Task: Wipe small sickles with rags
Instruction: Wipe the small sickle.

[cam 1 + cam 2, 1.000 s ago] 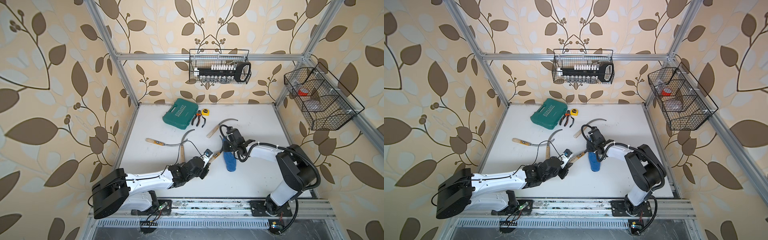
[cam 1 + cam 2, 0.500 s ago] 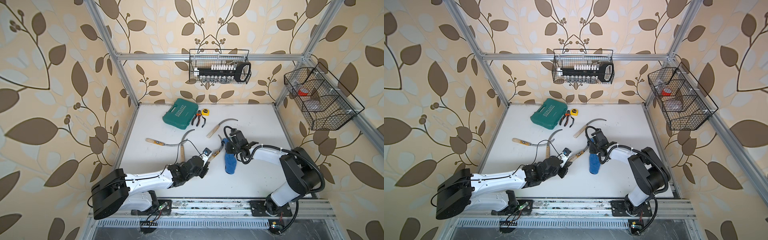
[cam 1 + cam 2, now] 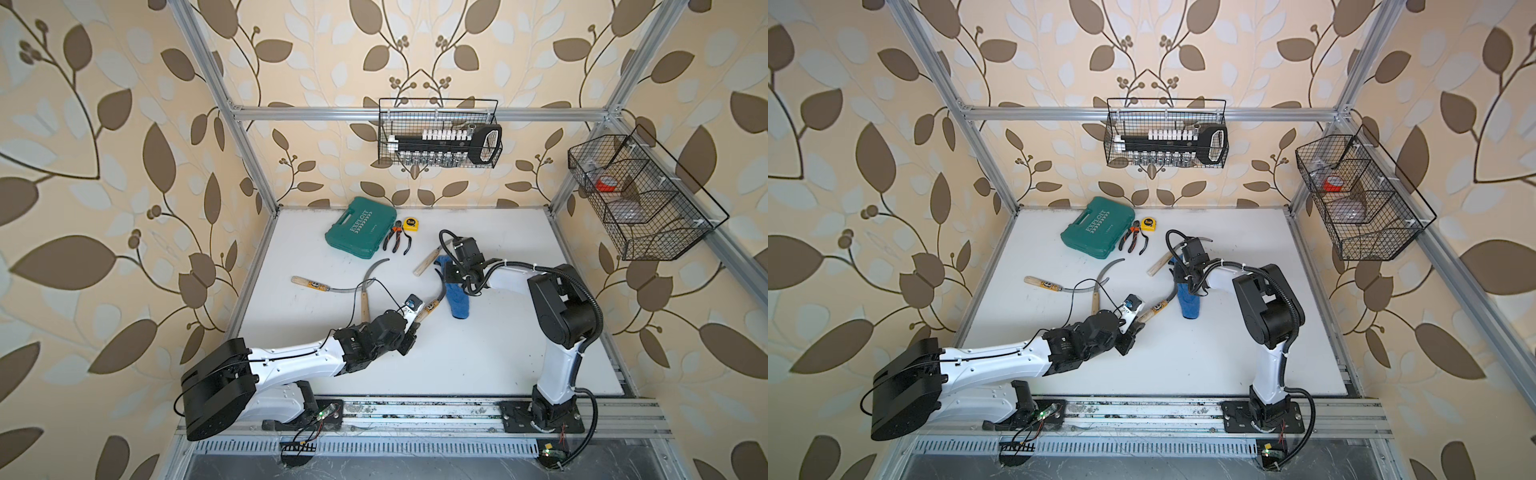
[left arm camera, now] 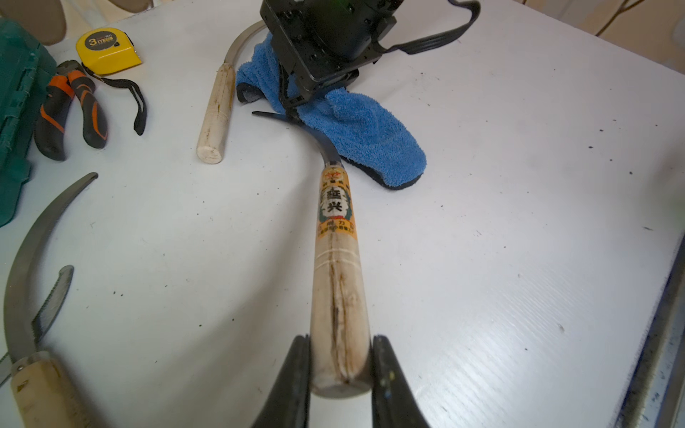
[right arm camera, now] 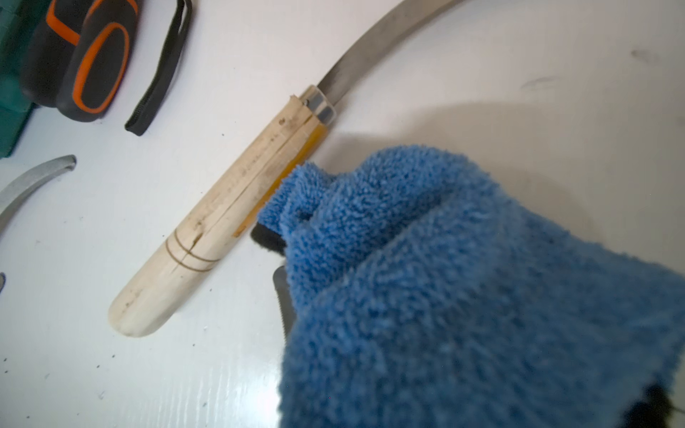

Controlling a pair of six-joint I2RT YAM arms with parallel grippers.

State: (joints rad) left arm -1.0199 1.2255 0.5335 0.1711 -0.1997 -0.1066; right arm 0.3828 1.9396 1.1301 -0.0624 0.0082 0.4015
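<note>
Fingers (image 4: 298,374) of the left gripper (image 4: 341,342) were clamped from both sides on the butt of the held sickle (image 4: 335,281), pinching its pale wooden handle below the orange label. From that grip the handle pointed toward the far right, and the dark blade curved on under the rag (image 4: 356,129).

The right gripper (image 4: 294,107) stood over that spot. Its fingers were mostly buried in the blue pile, closed together with the rag pinched between them, right above the blade. In the right wrist view the rag (image 5: 463,296) filled most of the frame, and only a short toothed tip of the held sickle's blade showed at its edge. In both top views the rag (image 3: 457,305) sat a little right of the middle, its near end trailing flat on the white table (image 3: 498,353).

A second sickle (image 3: 426,264) lay just beside the rag on its left, touching it or nearly so, with its blade running off behind the right arm. Further left, a third sickle (image 3: 307,283) and a fourth sickle (image 3: 365,303) lay with their blades crossed, well apart from the rag.

Near the far edge a teal case (image 3: 359,232), pliers (image 3: 397,240) and a yellow tape measure (image 3: 410,224) lay close together. One wire basket (image 3: 438,133) hung on the far wall and another wire basket (image 3: 636,199) on the right wall.
</note>
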